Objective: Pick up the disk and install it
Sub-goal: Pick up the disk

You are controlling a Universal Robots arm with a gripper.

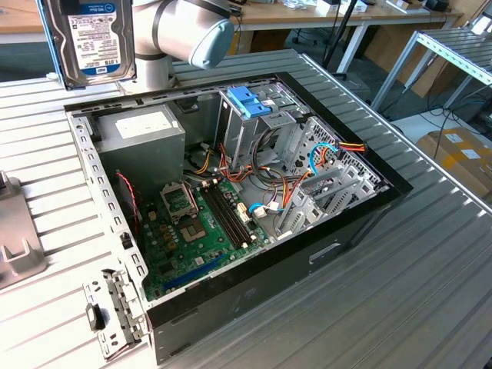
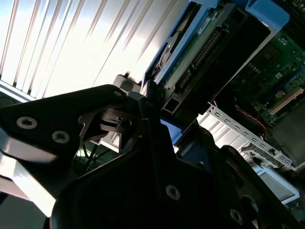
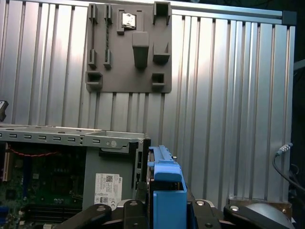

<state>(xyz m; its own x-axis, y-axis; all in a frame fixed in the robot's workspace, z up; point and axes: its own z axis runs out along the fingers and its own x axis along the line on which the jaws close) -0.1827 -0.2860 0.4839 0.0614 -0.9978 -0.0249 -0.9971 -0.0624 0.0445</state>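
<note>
The disk point(image 1: 91, 37) hangs upright in the air at the top of the exterior view's left, above the ribbed table beyond the open computer case point(image 1: 347, 244). Its white label with a blue band faces the camera. In the first wrist view its blue rail point(image 3: 165, 183) stands edge-on between the dark fingers point(image 3: 97, 213) of my gripper point(image 3: 164, 212), which is shut on it. The second wrist view shows the disk's point(image 2: 190, 45) connector end and blue rail running away from the gripper body. The upright cage with a blue plastic top point(image 1: 250, 104) stands inside the case.
Inside the case lie a green motherboard point(image 1: 201, 224), a grey box with a white sticker point(image 1: 142, 127) and bundles of coloured cables point(image 1: 327, 154). A grey fixture plate point(image 3: 128, 47) rests on the ribbed table point(image 1: 430, 261). Cardboard boxes point(image 1: 461, 154) sit off the exterior view's right.
</note>
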